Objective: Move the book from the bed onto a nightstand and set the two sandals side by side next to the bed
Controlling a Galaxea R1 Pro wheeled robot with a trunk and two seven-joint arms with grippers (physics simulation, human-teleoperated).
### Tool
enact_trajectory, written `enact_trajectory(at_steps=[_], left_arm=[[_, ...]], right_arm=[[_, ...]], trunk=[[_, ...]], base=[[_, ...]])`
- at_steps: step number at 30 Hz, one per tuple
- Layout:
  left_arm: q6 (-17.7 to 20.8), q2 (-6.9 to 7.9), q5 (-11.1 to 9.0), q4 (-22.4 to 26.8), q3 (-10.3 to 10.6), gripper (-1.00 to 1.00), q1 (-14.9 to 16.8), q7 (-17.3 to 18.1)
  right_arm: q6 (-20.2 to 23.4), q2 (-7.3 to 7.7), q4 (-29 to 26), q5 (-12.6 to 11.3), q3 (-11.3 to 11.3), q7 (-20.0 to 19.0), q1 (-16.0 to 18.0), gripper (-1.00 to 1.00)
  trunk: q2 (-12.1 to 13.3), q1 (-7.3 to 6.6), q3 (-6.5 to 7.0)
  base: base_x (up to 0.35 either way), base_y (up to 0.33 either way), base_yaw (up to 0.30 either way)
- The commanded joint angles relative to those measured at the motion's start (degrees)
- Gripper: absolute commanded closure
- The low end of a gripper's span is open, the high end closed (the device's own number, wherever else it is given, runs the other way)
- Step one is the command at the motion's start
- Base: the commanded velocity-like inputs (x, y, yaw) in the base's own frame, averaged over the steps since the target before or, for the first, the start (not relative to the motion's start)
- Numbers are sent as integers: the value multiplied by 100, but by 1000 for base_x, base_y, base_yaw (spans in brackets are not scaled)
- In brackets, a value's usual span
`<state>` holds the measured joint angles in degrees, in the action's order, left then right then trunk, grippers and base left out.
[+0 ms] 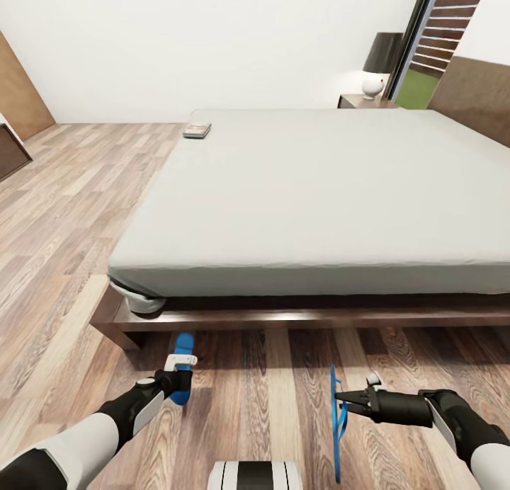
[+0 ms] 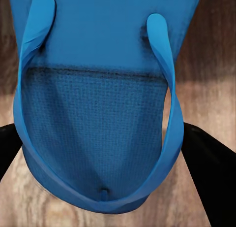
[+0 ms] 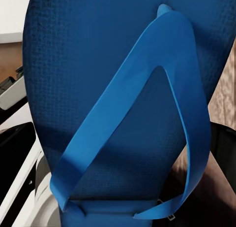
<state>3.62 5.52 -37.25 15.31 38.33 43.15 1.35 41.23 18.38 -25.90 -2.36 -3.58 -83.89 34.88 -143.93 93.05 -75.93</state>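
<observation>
Left gripper (image 1: 183, 378) clamps left sandal (image 1: 183, 348), right gripper (image 1: 341, 402) clamps right sandal (image 1: 337, 433); neither placed. Book (image 1: 197, 130), probably, on bed (image 1: 319, 192).

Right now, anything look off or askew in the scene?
Yes: the sandal in the right gripper hangs on edge, sole vertical, not flat to the floor. The other sandal at the left gripper lies roughly flat by the bed frame. The book sits on the mattress's far corner.
</observation>
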Motion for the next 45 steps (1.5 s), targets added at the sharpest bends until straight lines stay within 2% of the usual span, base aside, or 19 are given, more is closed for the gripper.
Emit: enact_trajectory(at_steps=[1, 5, 11, 13, 17, 23, 29, 37, 43, 45], left_arm=[[26, 4, -28, 11, 16, 100, 3, 7], [20, 5, -28, 14, 16, 100, 8, 6], [17, 12, -28, 13, 16, 100, 23, 5], [-8, 15, -28, 15, 16, 100, 29, 5], [-85, 19, -28, 9, 16, 100, 36, 5], [-111, 24, -28, 10, 16, 100, 68, 5], [-119, 7, -28, 14, 16, 100, 135, 5], [-192, -1, -28, 15, 16, 100, 214, 13], [-202, 1, -13, 16, 16, 100, 235, 14], [-203, 1, -12, 16, 16, 100, 238, 14]], right_arm=[[61, 7, -1, -11, -4, -15, 1, 100], [54, 126, -10, -21, -3, -126, 1, 100], [52, 188, -30, -8, -3, -543, 1, 100], [52, 209, -34, -9, 1, -603, 1, 100], [52, 233, -37, -6, 11, -611, 1, 100], [52, 237, -43, -11, 14, -611, 1, 100], [30, 244, -95, 29, 35, -611, 1, 100], [-48, 233, -107, 44, 65, -611, 1, 100], [-53, 208, -108, 51, 77, -611, 1, 100], [-53, 205, -108, 51, 78, -611, 1, 100]], trunk=[[-1, -1, -4], [-1, -1, -4], [-8, 12, -115], [-8, 12, -115], [-8, 12, -115], [-16, 27, -248], [-16, 27, -248], [-27, 48, -425], [-27, 48, -425], [-30, 53, -469]], base=[[0, 0, 0], [0, 0, 0], [0, 0, 0], [0, 0, 0], [0, 0, 0], [0, 0, 0], [0, 0, 0], [0, 0, 0], [0, 0, 0], [0, 0, 0]])
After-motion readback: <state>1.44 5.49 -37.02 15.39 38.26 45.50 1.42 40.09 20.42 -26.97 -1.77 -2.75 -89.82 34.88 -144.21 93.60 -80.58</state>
